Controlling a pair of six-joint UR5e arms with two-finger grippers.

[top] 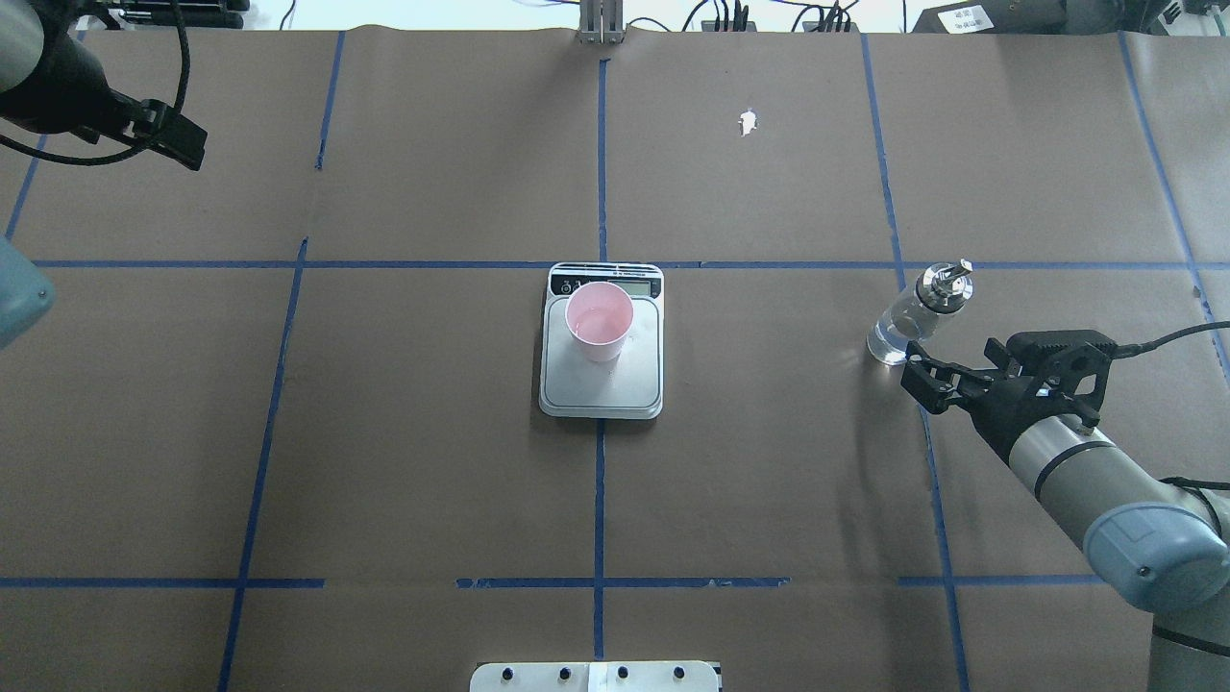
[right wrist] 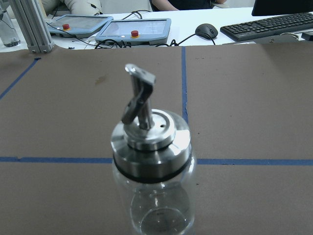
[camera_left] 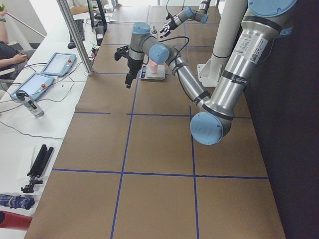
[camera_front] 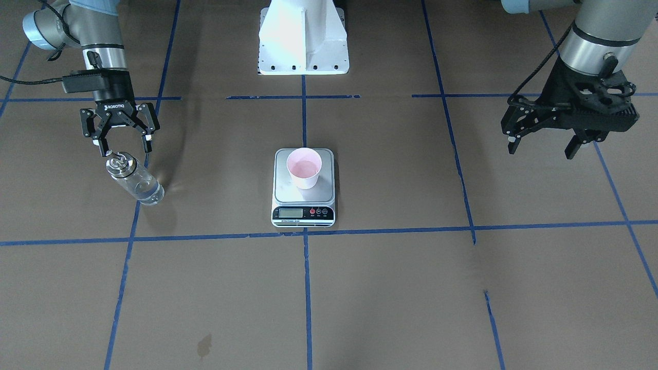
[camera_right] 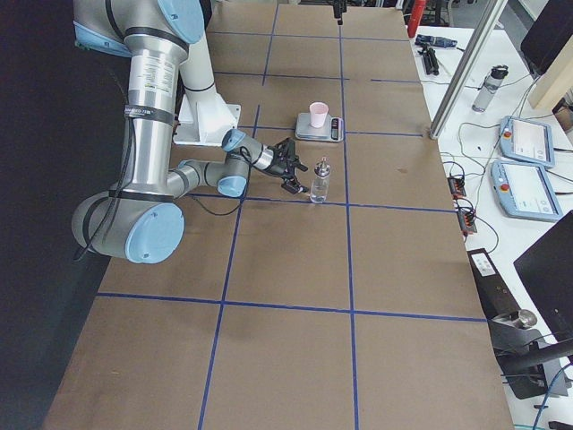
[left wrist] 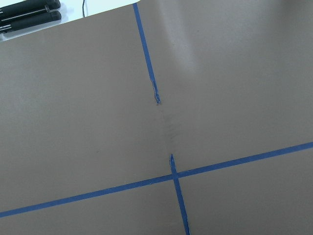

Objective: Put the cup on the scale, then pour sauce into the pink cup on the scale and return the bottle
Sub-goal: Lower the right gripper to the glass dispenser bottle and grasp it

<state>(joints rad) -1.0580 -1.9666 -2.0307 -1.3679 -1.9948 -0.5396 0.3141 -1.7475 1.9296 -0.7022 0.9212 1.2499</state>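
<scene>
The pink cup (camera_front: 304, 167) stands upright on the scale (camera_front: 303, 198) at the table's middle; it also shows in the overhead view (top: 600, 320). The bottle (camera_front: 134, 180) stands upright on the table by a blue tape line, with clear sauce (right wrist: 156, 215) in its lower part. My right gripper (camera_front: 127, 150) is open and empty just behind the bottle's silver cap (right wrist: 146, 134), not touching it. My left gripper (camera_front: 545, 145) is open and empty, held above the table far from the scale.
The white robot base (camera_front: 303, 41) is behind the scale. Blue tape lines grid the brown paper. A dark stain (camera_front: 204, 345) marks the operators' side. Tablets (right wrist: 132, 30) and a keyboard (right wrist: 266, 24) lie on the white desk beyond the table's edge.
</scene>
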